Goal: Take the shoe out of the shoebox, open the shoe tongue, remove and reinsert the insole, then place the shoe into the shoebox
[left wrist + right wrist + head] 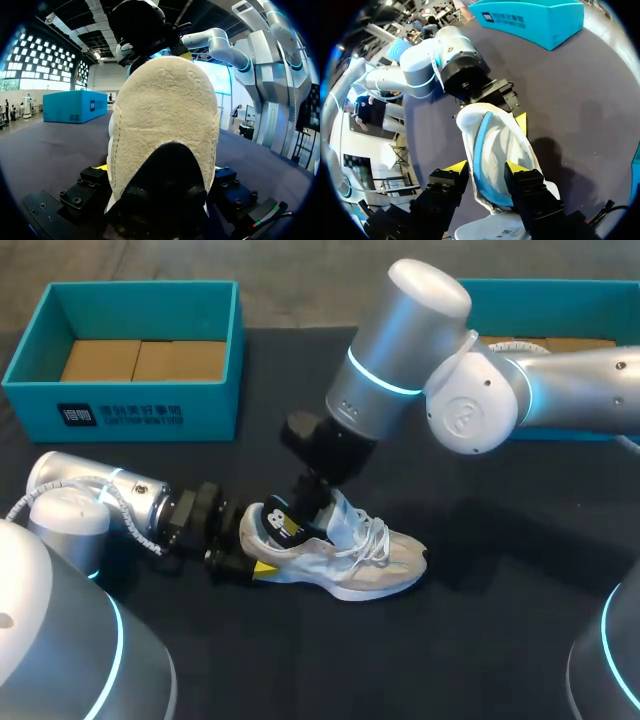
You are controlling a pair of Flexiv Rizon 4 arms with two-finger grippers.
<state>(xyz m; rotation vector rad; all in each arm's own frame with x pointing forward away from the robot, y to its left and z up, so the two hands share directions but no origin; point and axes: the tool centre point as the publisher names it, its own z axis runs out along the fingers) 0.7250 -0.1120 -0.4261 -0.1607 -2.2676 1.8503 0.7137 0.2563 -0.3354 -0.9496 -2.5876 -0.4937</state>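
left gripper [250, 565] is clamped on the heel [165, 125] of the shoe [350, 558], with a yellow tip on each side of it, low down by the sole. right gripper [485, 169] sits over the shoe's opening, astride the black, blue-edged insole standing in it. whether it is pinching anything there or only straddling it i cannot tell. the shoe lies on the dark table [480, 640] near the middle, toe to the right and heel to the left. it is well apart from the shoebox [150, 410] at the far left and the second box [570, 288] at the far right.

handling, as i judge it: this is a light running shoe with a soft mesh upper that crushes easily and a thicker, springy sole. the heel cup is the stiffest part (which is why the hold there looks sound). the tongue [345, 512] and laces [372, 535] are floppy and will fold rather than push. so the tongue wants pinching at its free edge and lifting toward the toe. the insole is probably thin, bendy foam that clings by friction. it is best taken at its heel end, where the opening is widest, and peeled up. squeezing across the mesh sides would only collapse the opening. with the heel pinned, the shoe should not slide under a pull, though a hard tug could tip it.
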